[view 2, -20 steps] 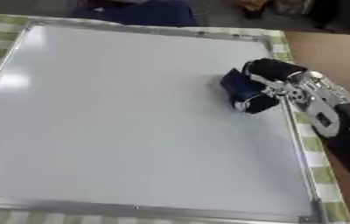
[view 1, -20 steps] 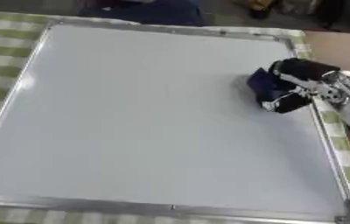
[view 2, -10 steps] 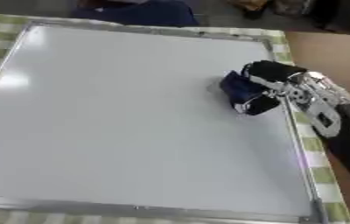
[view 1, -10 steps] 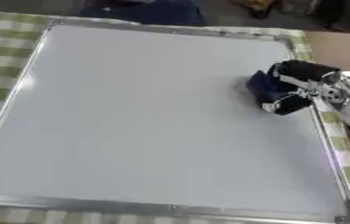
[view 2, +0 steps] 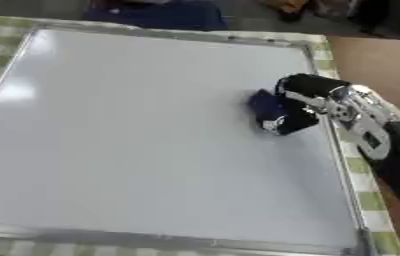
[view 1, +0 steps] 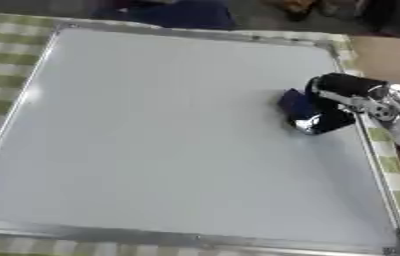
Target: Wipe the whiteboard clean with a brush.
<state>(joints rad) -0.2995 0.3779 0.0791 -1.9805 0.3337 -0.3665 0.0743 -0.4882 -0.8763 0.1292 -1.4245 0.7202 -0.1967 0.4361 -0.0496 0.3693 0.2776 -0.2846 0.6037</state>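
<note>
right hand (view 1: 330, 102) gripping blue brush (view 1: 296, 104) on whiteboard (view 1: 151, 130).

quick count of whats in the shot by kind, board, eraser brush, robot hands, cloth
whiteboard: 1
brush, dark blue, held on the board: 1
right hand, fingers curled round the brush: 1
checked tablecloth, green and white: 1
total: 4

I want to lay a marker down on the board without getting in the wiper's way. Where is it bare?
The whiteboard lies bare across its whole left half, its middle and its near strip along the bottom frame. The crowded spot is by the right frame, upper half, where the right hand holds the dark blue brush on the surface.
</note>
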